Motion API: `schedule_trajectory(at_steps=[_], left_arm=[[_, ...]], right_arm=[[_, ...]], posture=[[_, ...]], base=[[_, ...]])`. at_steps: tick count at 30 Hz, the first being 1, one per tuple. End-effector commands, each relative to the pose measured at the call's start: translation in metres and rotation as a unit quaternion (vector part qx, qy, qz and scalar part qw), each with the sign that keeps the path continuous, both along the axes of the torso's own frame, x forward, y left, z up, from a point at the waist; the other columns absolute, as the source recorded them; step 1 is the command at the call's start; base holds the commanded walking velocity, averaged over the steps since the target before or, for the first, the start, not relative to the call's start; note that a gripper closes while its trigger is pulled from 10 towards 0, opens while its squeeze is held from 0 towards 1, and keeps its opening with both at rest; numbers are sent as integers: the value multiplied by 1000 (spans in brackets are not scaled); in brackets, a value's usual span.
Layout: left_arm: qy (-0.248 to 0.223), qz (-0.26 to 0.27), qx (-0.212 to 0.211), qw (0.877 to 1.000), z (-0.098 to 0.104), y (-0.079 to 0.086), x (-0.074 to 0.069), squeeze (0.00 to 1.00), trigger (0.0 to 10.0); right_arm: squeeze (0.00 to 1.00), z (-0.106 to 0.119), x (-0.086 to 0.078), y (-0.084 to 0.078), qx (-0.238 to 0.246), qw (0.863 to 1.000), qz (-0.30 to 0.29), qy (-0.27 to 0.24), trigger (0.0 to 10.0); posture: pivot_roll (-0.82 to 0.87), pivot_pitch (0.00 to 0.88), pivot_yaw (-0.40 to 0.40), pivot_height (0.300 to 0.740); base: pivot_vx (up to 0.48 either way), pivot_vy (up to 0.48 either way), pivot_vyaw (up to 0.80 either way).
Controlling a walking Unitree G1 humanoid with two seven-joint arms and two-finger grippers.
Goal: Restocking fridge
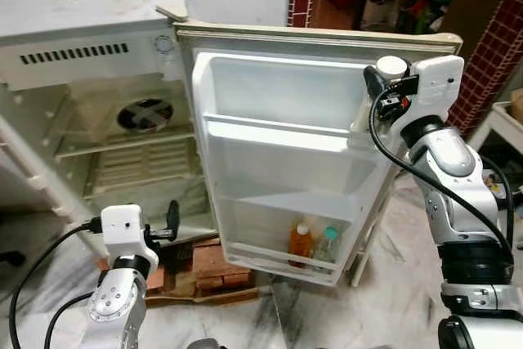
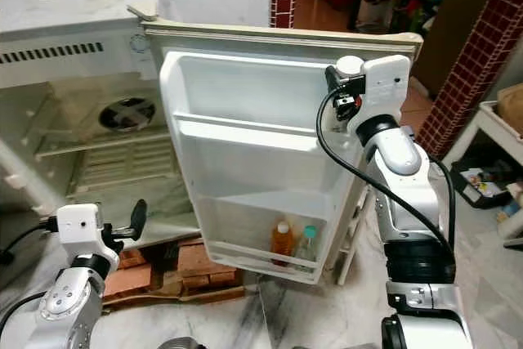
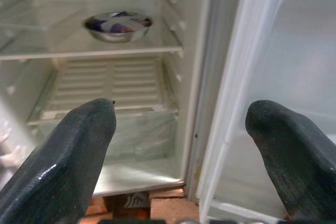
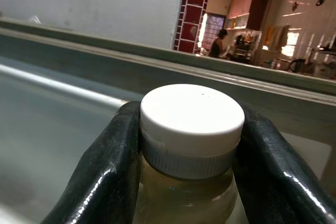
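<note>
Mid-restock: a white-capped bottle (image 4: 190, 145) of pale liquid gripped by the neck in the right gripper (image 1: 384, 91), fingers (image 4: 100, 182) clamped on either side just under the cap, raised against the upper right part of the open fridge door (image 1: 278, 161), level with the upper door shelf (image 1: 278, 130). Already stocked in the bottom door bin (image 1: 270, 261): an orange bottle (image 1: 300, 241) and a clear bottle with a green cap (image 1: 327, 244), standing side by side. Left gripper (image 1: 167, 222) held low before the fridge cabinet (image 1: 90, 55), fingers (image 3: 68, 150) spread wide and grasping nothing, aimed into the cabinet. Inside, on a middle shelf, a metal bowl (image 3: 118, 26) with something dark in it; contents too unclear to name. Below the cabinet, bricks (image 1: 208, 267) propping it on the marble floor (image 1: 368, 308). Far in the background of the right wrist view, a person (image 4: 216, 43) standing in a doorway.

Judged as the placing step, with the bottle brought to the door but not yet set down. Next move probably a lowering behind the upper shelf's rail, kept upright, base seated flat before any release. Main risk likely a tilt against the rail, or a release before the base was seated
</note>
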State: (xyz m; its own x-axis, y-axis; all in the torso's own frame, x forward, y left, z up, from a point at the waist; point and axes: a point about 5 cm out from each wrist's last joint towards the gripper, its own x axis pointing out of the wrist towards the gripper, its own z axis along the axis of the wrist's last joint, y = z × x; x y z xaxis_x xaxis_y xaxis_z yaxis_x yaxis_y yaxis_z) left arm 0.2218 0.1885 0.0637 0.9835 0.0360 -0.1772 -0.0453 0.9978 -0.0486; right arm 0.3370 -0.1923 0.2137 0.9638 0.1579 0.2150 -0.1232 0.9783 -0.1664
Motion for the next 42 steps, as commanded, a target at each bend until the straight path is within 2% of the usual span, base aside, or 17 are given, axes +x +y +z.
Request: schedule_trajectory(at_steps=[1, 10, 18, 19, 20, 27, 32, 40, 42], left_arm=[[7, 1, 8, 1000, -1, 2, 1, 0, 10000], [10, -3, 9, 1000, -1, 1, 3, 0, 10000], [17, -1, 12, 1000, -2, 2, 3, 0, 10000], [17, -1, 12, 1000, -2, 2, 2, 0, 10000], [19, 0, 12, 1000, -3, 2, 2, 0, 10000], [24, -1, 11, 1000, -4, 3, 2, 0, 10000], [30, -5, 11, 999, -6, 1, 2, 0, 10000], [34, -8, 12, 999, -7, 1, 1, 0, 10000], [36, -9, 13, 999, -7, 1, 0, 0, 10000]], right_arm=[[0, 0, -1, -23, -23, 998, -64, -1, 10000], [0, -21, -1, -15, -28, 997, -63, 25, 10000], [0, -41, 5, -1, -29, 996, -32, 75, 10000], [314, -43, 5, 0, -29, 996, -28, 82, 10000], [1000, -46, 5, 1, -25, 995, -24, 88, 10000], [1000, -40, 6, -1, -23, 997, -34, 68, 10000], [1000, -14, 9, -10, -15, 997, -70, -9, 10000], [1000, 3, 11, -13, -40, 993, -92, -57, 10000], [1000, 15, 10, -15, -50, 989, -106, -91, 10000]], posture=[[-6, 0, 25, 740], [-4, 0, 26, 740], [9, 0, 20, 740], [9, 0, 20, 740], [8, 0, 20, 740], [4, 0, 21, 740], [2, 0, 24, 740], [5, 0, 26, 740], [5, 0, 27, 740]], base=[[0, 0, 0], [0, 0, 0], [0, 0, 0], [0, 0, 0], [0, 0, 0], [0, 0, 0], [0, 0, 0], [0, 0, 0], [0, 0, 0]])
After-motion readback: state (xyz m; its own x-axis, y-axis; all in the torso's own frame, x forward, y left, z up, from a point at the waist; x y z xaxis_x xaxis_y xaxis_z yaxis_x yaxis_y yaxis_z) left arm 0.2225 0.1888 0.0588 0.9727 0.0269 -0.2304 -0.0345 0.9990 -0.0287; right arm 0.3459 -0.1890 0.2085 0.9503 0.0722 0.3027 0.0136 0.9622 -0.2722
